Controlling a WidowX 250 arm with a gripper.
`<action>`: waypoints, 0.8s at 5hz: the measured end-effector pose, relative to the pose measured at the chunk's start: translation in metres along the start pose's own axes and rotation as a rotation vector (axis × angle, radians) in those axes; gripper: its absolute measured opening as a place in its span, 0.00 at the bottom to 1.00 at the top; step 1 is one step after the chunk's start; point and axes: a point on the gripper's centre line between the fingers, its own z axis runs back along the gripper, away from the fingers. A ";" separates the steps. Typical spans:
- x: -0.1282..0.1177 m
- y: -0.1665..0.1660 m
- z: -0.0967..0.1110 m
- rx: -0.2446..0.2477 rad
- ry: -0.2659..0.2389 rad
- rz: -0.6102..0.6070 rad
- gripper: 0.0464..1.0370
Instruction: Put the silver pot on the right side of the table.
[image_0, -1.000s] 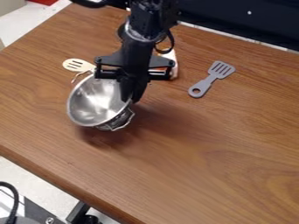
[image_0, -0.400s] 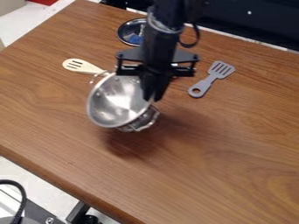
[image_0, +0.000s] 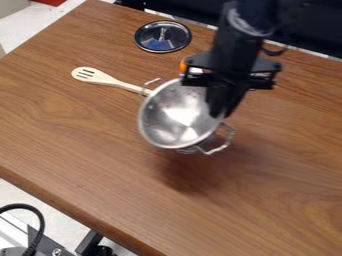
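Toward the upper left of the frame, a slotted spoon (image_0: 95, 76) lay on the worktop (image_0: 80, 150), with a lid (image_0: 162, 37) near the top edge. About mid-frame hung the silver pot (image_0: 175, 116), tilted, its shadow below (so grasping and lifting looked done). The pincer (image_0: 219, 113) was clamped on its right-hand rim. Carrying it farther toward the frame's right, then lowering and releasing it, seemed left to do.

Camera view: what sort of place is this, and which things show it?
Probably a robotics lab rather than a working kitchen: a black robot arm holds a silver pot tilted over a wooden table, and a black cable runs beside it.
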 end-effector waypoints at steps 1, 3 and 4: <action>-0.004 -0.020 0.002 -0.010 0.013 -0.002 0.02; 0.009 -0.058 -0.012 0.027 -0.063 0.056 0.02; 0.013 -0.065 -0.014 0.040 -0.066 0.059 0.02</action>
